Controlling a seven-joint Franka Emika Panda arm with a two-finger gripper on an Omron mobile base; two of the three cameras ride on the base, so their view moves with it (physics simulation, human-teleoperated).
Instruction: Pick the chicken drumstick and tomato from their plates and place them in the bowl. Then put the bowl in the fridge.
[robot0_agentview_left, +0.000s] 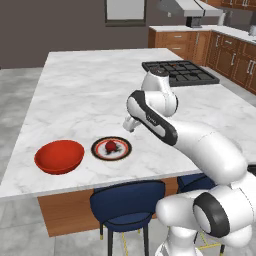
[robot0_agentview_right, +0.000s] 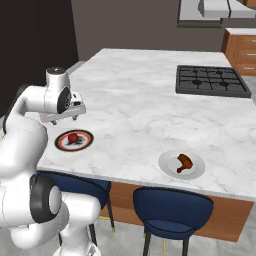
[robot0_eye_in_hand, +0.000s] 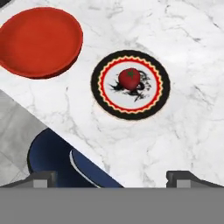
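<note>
Hovering above the white, grey-veined marble desk (robot0_agentview_left: 75, 90), the hand (robot0_eye_in_hand: 112, 178) has its two dark fingertips spread wide, released and holding nothing. Below it the small round tomato (robot0_eye_in_hand: 129, 78), glossy dark red with a dark stem spot, sits at the centre of a flat plate (robot0_eye_in_hand: 151, 103) with a black rim, a scalloped red-and-yellow band and a white patterned middle. Just beside that plate, apart from it, rests the wide, shallow, glossy red bowl (robot0_eye_in_hand: 39, 41), near the desk's edge. Well along the same edge, the reddish-brown chicken drumstick (robot0_agentview_right: 184, 162), thicker at one end, lies on a plain pale plate (robot0_agentview_right: 167, 167). Dark blue padded stools (robot0_agentview_left: 127, 200) stand under the edge.
</note>
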